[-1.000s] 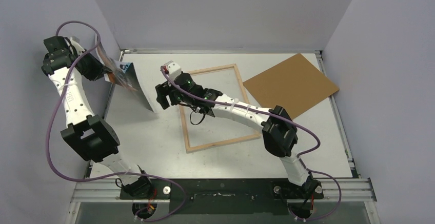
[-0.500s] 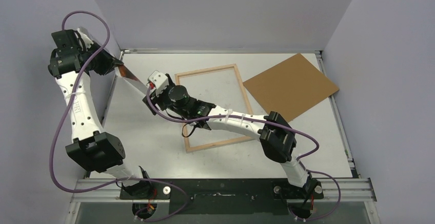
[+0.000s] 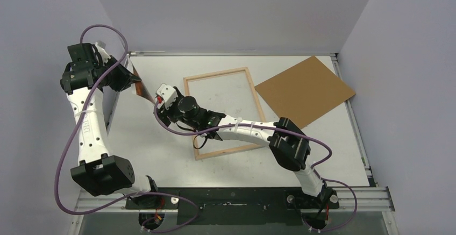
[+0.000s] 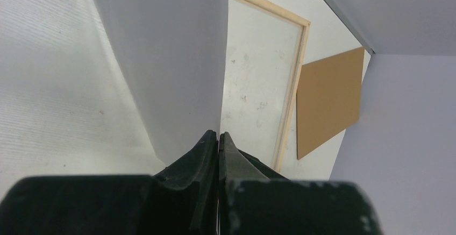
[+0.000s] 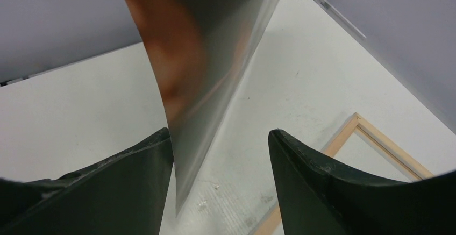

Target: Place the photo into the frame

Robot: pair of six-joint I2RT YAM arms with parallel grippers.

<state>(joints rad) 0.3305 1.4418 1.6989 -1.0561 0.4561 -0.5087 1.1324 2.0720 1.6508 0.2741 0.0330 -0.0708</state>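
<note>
The photo (image 3: 142, 89) hangs edge-on above the table's left side, held at its top by my left gripper (image 3: 128, 77), which is shut on it. In the left wrist view the photo's white back (image 4: 172, 57) runs up the picture from the closed gripper (image 4: 219, 134). My right gripper (image 3: 161, 105) is open just beside the photo's lower end. In the right wrist view the photo's dark, orange-toned face (image 5: 204, 57) hangs between the spread fingers, its lower corner close to the left finger (image 5: 134, 176); the gripper (image 5: 220, 134) is open. The frame (image 3: 255, 106) lies wood side up mid-table.
A brown backing board (image 3: 305, 88) lies flat at the back right, touching the frame's right side; it also shows in the left wrist view (image 4: 328, 100). The frame's wooden edge shows there (image 4: 293, 84) and in the right wrist view (image 5: 371, 130). Grey walls enclose the table.
My left arm has swung right and forward with the photo, which now hangs edge-on. My right gripper has moved left off the frame to the photo's lower end.
</note>
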